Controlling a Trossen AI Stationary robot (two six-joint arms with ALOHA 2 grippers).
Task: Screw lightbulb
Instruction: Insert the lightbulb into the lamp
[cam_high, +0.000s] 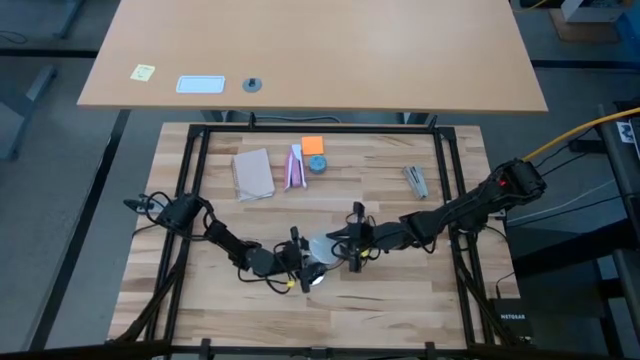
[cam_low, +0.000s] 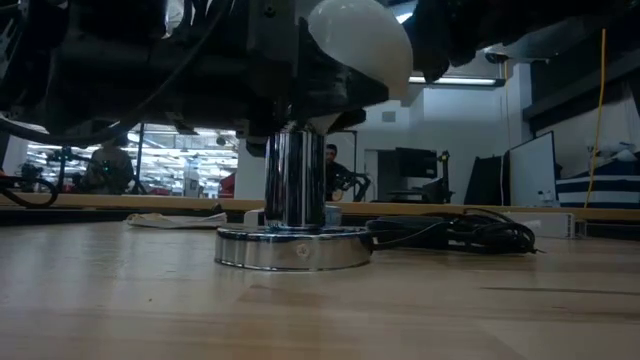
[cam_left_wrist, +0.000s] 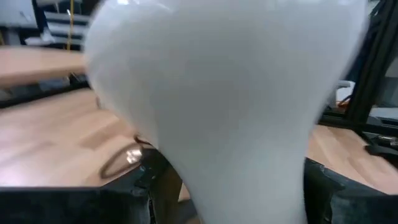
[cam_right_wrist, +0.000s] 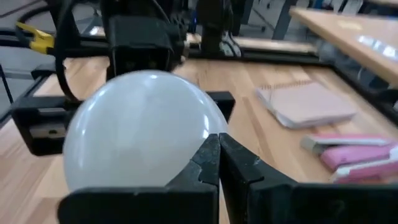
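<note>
lightbulb in left gripper, no legible writing

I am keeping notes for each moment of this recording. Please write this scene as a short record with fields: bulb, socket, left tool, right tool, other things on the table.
bulb: lightbulb, over the socket, neck down
socket: silvery socket on the table, dark cord beside it
left tool: left tool, holding the bulb
right tool: right tool, shut, at the bulb's globe
other things: notepad, pink packet, orange sticky notes
</note>
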